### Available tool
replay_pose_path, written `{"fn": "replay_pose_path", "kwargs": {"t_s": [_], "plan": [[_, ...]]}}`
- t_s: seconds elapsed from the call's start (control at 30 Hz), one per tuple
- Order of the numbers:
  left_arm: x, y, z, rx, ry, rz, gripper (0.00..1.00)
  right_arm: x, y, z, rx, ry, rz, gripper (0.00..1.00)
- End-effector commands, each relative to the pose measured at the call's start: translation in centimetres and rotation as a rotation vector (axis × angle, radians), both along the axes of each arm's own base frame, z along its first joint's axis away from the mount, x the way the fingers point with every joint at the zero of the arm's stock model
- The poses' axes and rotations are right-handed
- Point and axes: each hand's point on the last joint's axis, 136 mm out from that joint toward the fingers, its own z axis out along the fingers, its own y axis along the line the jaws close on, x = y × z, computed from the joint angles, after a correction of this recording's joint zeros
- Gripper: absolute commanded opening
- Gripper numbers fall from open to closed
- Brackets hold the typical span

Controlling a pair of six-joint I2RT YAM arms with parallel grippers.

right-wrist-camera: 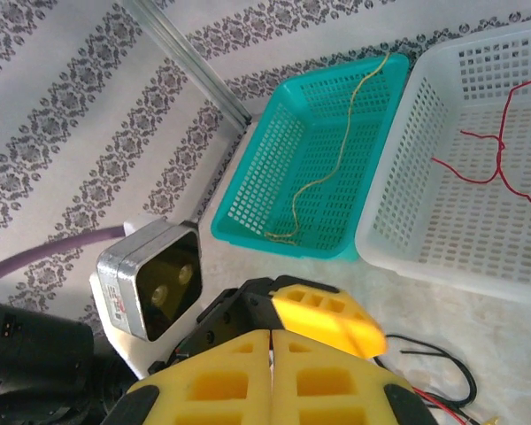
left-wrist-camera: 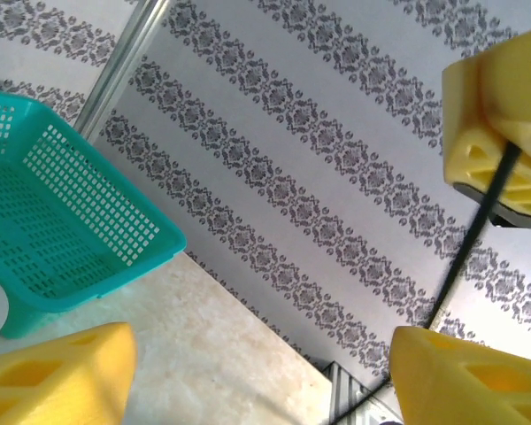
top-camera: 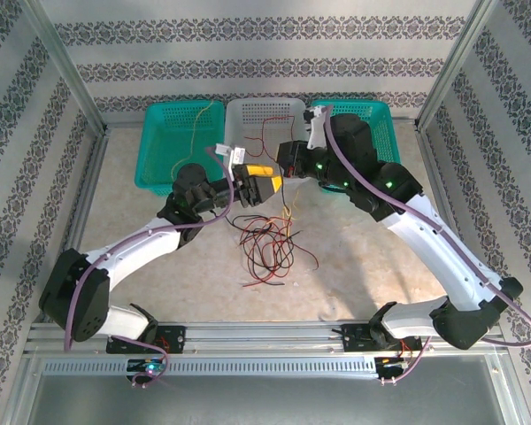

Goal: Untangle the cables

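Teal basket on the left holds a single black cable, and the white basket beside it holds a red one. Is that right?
No. The teal basket holds a yellow cable, not a black one; the right wrist view shows it. The white basket beside it does hold a red cable.

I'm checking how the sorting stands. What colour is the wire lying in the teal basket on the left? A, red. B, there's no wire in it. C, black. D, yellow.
D: a yellow wire runs along the floor of the teal basket, while the red wire lies in the white basket beside it.
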Motion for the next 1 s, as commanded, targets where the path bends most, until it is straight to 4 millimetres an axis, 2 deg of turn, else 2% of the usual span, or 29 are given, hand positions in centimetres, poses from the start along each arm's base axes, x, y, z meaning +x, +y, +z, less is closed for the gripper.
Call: {"fn": "replay_pose_path", "kwargs": {"t_s": [0.0, 0.07, 0.13, 0.2, 0.27, 0.43, 0.6, 0.7, 0.73, 0.8, 0.83, 0.97], "plan": [[-1.8, 0.5, 3.6, -0.058, -0.133, -0.025, 0.78, -0.7, -0.2, 2.2, 0.073, -0.033, 0.019, 0.0], [-3.3, -1.0, 3.8, -0.029, -0.156, -0.104, 0.78, -0.9, -0.1, 2.6, 0.084, -0.032, 0.024, 0.0], [-3.9, -2.0, 3.3, 0.014, -0.175, -0.118, 0.78, -0.9, -0.1, 2.9, 0.096, -0.032, 0.026, 0.0], [-3.3, -2.1, 2.8, 0.033, -0.178, -0.089, 0.76, -1.1, -0.1, 3.2, 0.114, -0.037, 0.025, 0.0], [-2.1, -2.1, 2.5, 0.064, -0.175, -0.041, 0.69, -1.3, -0.1, 3.8, 0.134, -0.044, 0.031, 0.0], [-1.0, -2.7, 3.1, 0.09, -0.179, -0.036, 0.3, -1.8, -0.3, 4.3, 0.144, -0.05, 0.035, 0.0], [0.3, -2.3, 5.1, 0.079, -0.154, 0.038, 0.0, -2.0, -0.6, 4.2, 0.14, -0.053, 0.034, 0.02], [1.7, -1.2, 7.0, 0.099, -0.085, 0.14, 0.0, -2.0, -1.5, 3.5, 0.121, -0.058, -0.004, 0.39], [2.1, -0.7, 7.5, 0.114, -0.058, 0.175, 0.0, -1.9, -2.0, 3.0, 0.109, -0.062, -0.024, 0.46], [2.8, 0.1, 8.7, 0.135, -0.013, 0.233, 0.0, -1.6, -3.1, 1.5, 0.082, -0.05, -0.072, 0.68], [3.0, 0.5, 9.3, 0.136, 0.007, 0.252, 0.0, -1.5, -3.5, 0.6, 0.079, -0.036, -0.083, 0.76], [3.4, 1.4, 11.6, 0.098, 0.086, 0.263, 0.0, -2.5, -3.0, -2.0, 0.04, -0.039, -0.038, 0.73]]}}
